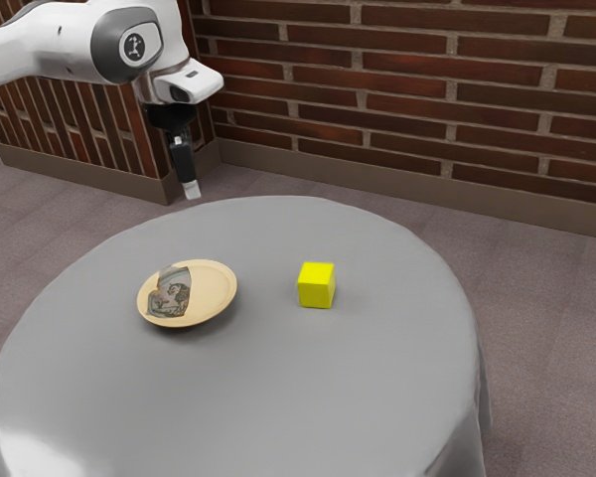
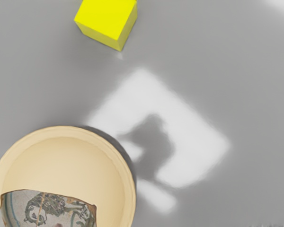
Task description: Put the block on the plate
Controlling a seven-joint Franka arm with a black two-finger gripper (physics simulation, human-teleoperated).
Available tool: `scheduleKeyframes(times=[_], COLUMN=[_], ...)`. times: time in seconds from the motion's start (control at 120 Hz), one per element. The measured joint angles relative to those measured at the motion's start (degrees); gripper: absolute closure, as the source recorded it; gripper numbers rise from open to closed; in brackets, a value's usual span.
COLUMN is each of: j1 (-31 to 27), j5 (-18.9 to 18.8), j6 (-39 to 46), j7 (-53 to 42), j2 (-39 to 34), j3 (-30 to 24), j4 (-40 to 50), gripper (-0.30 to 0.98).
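Observation:
High over the table's far edge, the gripper (image 1: 192, 189) hangs from the arm, away from both block and plate. The yellow block (image 1: 316, 285) rests on the grey tablecloth, apart from the plate and toward the exterior view's right. The round cream plate (image 1: 215, 289) has a dark patterned patch on one side, and nothing stands on it. From the hand, the wrist view takes in the whole gap between the yellow block (image 2: 106, 19) and the plate (image 2: 61, 161), each partly cut off by the picture's edge.
A grey cloth covers the round table (image 1: 258, 397). Behind it rises a brick wall (image 1: 407, 99) with a brown baseboard. Bright light patches and a dark shadow (image 2: 154, 146) lie on the cloth beside the plate.

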State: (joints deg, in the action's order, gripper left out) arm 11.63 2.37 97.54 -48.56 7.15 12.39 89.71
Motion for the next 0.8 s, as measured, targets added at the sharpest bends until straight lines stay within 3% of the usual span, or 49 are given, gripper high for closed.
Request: scheduleKeyframes(times=[0.433,0.667,0.8], j1=[1.37,2.02,2.08], j5=[0.06,1.12,1.54], j6=[0.14,0.70,3.85], j7=[-3.14,-6.57,-10.49], j2=[2.97,18.60,23.55], j3=[0.20,-0.13,-1.17], j4=[-0.58,-15.75,-18.26], gripper=[0.00,0.00,0.00])
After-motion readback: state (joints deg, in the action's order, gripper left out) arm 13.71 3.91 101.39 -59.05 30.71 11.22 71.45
